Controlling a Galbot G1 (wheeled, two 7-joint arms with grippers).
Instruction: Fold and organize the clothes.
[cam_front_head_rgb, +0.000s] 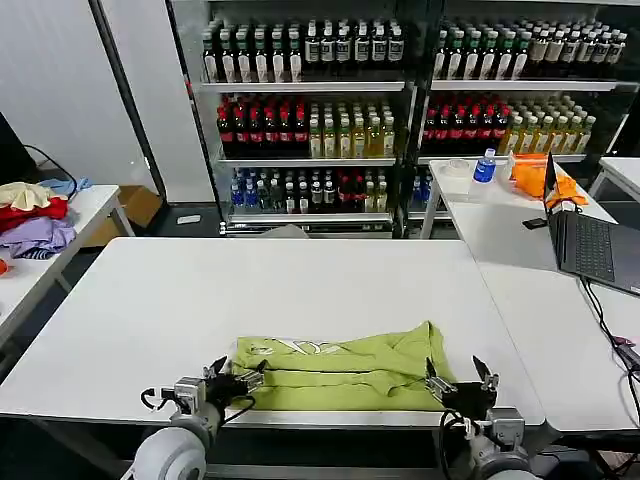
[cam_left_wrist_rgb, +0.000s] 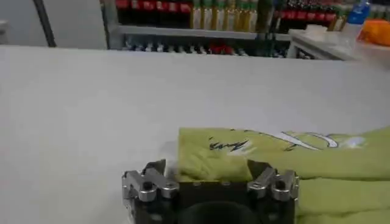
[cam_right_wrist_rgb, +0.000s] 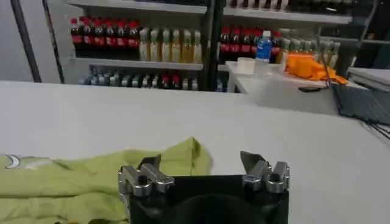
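1. T-shirt (cam_front_head_rgb: 335, 368), yellow-green, lies folded into a wide band near the front edge of the white surface (cam_front_head_rgb: 200, 300); we see a white print on its upper layer toward the robot's left.
2. We note one corner of the fabric bunched up at the shirt's right end, standing a little above the rest.
3. Left tool (cam_front_head_rgb: 238, 380) sits at the shirt's left end, fingers spread; in the left wrist view the tool (cam_left_wrist_rgb: 207, 176) has the folded edge of the T-shirt (cam_left_wrist_rgb: 286, 158) lying between its fingers, and we cannot tell whether they touch it.
4. Right tool (cam_front_head_rgb: 460, 378) sits at the shirt's right end, released, fingers apart; in the right wrist view the tool (cam_right_wrist_rgb: 201, 170) has one finger over the fabric, the other over bare surface.
5. We record a laptop (cam_front_head_rgb: 590, 245) on the adjoining surface to the right, and drink shelves (cam_front_head_rgb: 400, 100) behind.
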